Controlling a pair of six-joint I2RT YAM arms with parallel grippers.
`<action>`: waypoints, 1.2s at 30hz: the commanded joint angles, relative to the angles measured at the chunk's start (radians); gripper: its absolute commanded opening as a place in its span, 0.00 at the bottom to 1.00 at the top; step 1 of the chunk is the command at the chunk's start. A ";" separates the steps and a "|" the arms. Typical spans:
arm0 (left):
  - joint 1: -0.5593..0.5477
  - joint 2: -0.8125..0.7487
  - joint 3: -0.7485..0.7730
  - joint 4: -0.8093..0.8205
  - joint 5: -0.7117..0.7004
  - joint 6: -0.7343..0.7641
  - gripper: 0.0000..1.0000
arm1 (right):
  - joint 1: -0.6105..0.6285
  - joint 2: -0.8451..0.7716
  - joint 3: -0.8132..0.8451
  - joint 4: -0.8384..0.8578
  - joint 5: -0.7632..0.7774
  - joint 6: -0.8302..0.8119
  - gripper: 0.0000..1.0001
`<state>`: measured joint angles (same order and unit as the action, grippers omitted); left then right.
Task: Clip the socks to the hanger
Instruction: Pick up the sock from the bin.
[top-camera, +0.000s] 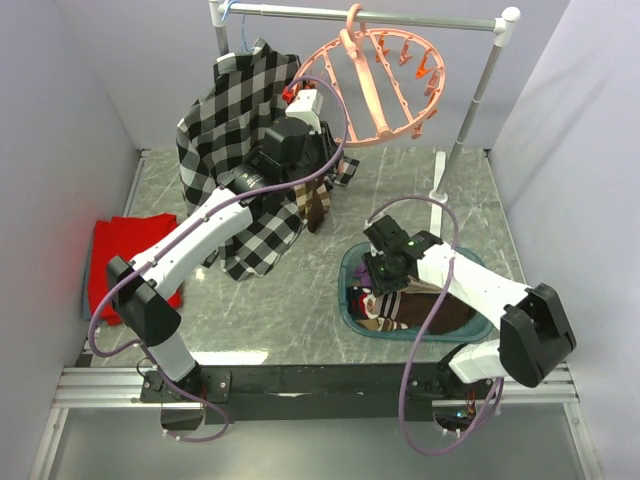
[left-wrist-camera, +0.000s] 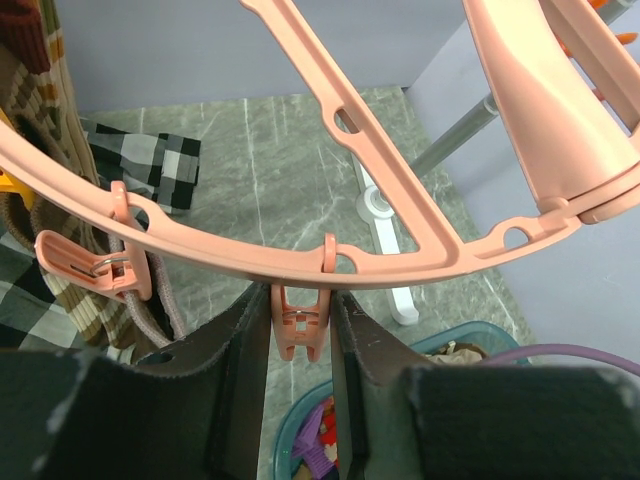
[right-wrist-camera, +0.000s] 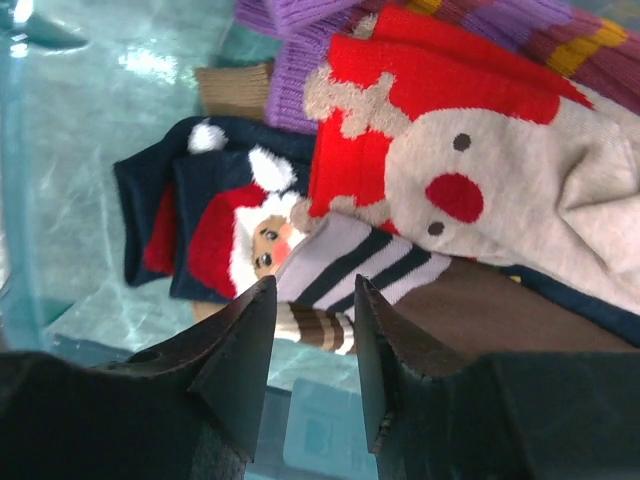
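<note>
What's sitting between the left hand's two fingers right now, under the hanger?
A pink clip hanging from the hanger ring fills the gap between the fingers of the left hand; the left wrist view shows it.

Black-and-white plaid fabric shirt (top-camera: 232, 120) hanging at left end of grey metal rail (top-camera: 400, 16); crumpled red cloth (top-camera: 112, 255) far left; teal plastic tub (top-camera: 346, 285) on grey marbled tabletop (top-camera: 300, 320).

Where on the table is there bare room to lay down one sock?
Bare table lies between the plaid shirt and the teal bin, running to the near edge. A second patch lies at the far right, beyond the rail post. The left is crowded: shirt, red cloth and left arm.
</note>
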<state>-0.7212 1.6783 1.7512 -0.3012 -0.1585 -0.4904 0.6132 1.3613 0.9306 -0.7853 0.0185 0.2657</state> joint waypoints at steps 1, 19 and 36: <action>0.000 -0.023 0.047 0.002 -0.013 0.018 0.01 | 0.007 0.018 -0.021 0.072 0.037 0.020 0.43; -0.001 -0.025 0.048 -0.001 -0.012 0.021 0.01 | 0.003 0.102 -0.039 0.086 0.043 0.049 0.16; 0.000 -0.034 0.048 0.007 0.011 0.019 0.01 | -0.050 -0.198 0.105 0.070 -0.012 0.021 0.00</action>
<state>-0.7212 1.6783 1.7676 -0.3195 -0.1570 -0.4862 0.6014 1.2503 0.9565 -0.7486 0.0463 0.2977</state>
